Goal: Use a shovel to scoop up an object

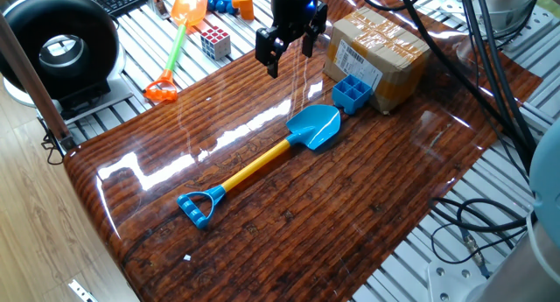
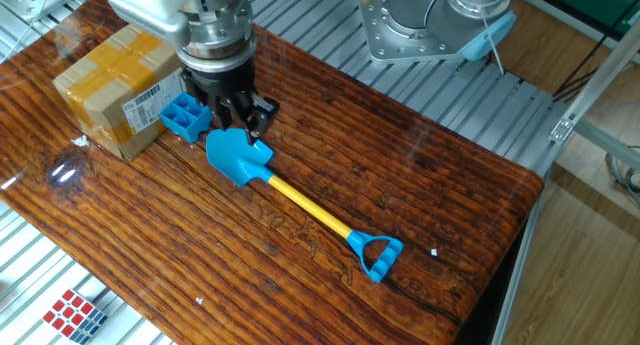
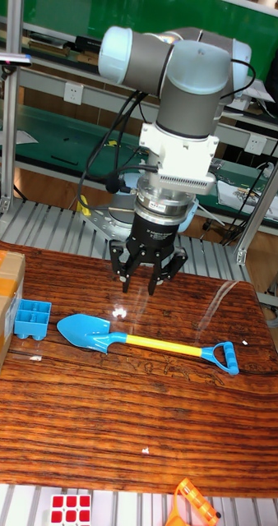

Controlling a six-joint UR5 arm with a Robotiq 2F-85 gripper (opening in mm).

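Observation:
The shovel [image 1: 302,136] lies flat on the wooden table, with its blue blade [image 2: 238,155] toward the cardboard box and its D-loop [image 3: 224,359] at the other end of the yellow shaft. The object, a small blue gridded block [image 1: 353,92], rests against the box just beyond the blade tip; it also shows as the block [image 2: 186,115] and the block [image 3: 32,319]. My gripper [image 1: 289,52] hangs open above the table, beside the blade and back from it, holding nothing. In the other views the gripper [image 2: 250,115] and gripper [image 3: 139,283] stay clear of the shovel.
A brown cardboard box [image 1: 376,52] stands behind the block. Off the wood lie an orange shovel [image 1: 179,39] and a puzzle cube [image 1: 214,42]. A black round device [image 1: 61,44] sits at the far left. Cables [image 1: 490,92] hang at the right, and the robot base [image 2: 430,25] stands behind the table.

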